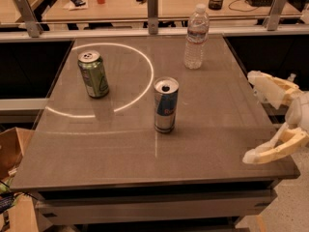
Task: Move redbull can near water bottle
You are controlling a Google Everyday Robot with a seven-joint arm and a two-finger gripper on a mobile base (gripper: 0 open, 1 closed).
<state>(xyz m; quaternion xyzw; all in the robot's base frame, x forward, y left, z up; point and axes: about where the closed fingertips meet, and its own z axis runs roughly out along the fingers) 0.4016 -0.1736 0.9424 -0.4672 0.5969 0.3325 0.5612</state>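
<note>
Here, at the far left and below the table's near corner, a cardboard box (12, 149) sits on the floor, out of play. On the table (227, 129), toward its far left, a green can (93, 74) stands upright inside a bright ring of light (147, 76) cast on the top. It is well apart from everything else and looks like a distractor, best left alone.

Right of it, near the middle, the redbull can (166, 105) stands upright, open top up, just outside the ring's right arc. Nothing crowds it, so a grasp from the side has room.

Further right and farther back, the bottle (196, 36) stands upright near the far edge, cap on, well apart from the redbull can. The bare stretch between them is where the can has to travel.

At the far right, the gripper (249, 117) hangs at the table's right edge, its two pale fingers spread wide with nothing between them. The mouth faces left, toward the redbull can, which suits a sideways reach.

I judge this the approach, with the task barely begun. The next move calls for straddling the can at mid-body before closing; tall and slim, it would tip if a finger clipped it, and the light bottle could topple on set-down.
</note>
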